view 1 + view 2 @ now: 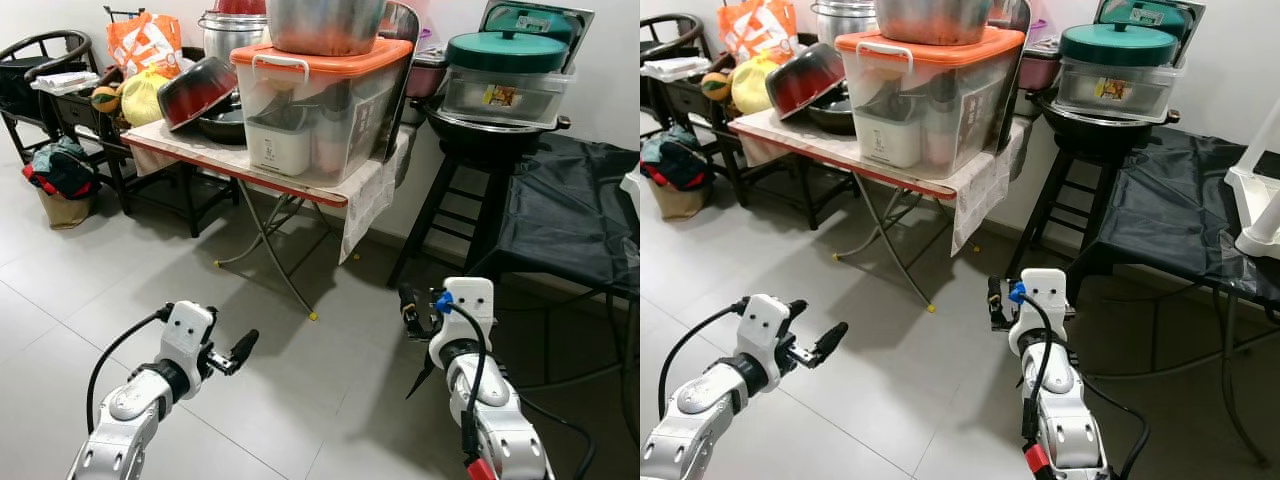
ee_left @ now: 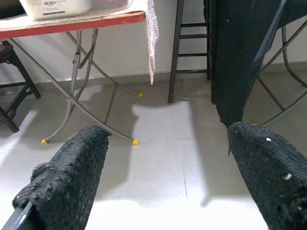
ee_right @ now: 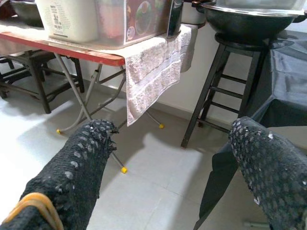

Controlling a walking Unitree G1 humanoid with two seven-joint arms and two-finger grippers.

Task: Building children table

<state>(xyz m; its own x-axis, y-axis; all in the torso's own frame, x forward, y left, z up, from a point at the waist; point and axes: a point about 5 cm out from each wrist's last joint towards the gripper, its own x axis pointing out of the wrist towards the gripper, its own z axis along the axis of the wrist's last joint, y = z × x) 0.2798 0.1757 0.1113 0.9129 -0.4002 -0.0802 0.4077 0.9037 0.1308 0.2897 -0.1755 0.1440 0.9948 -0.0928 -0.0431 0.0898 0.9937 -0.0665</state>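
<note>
Nearest, the left gripper [image 1: 238, 352] and right gripper [image 3: 168, 158] hover over bare floor tiles [image 1: 300, 400], each with its two fingers spread and empty. This looks like the approach stage: white children's table parts can be seen on the black-covered table at the right, so the next move calls for reaching them. Beyond stand one folding table [image 1: 300, 185] carrying one orange-lidded bin [image 1: 320, 100], and one black stool [image 1: 450, 190].
</note>
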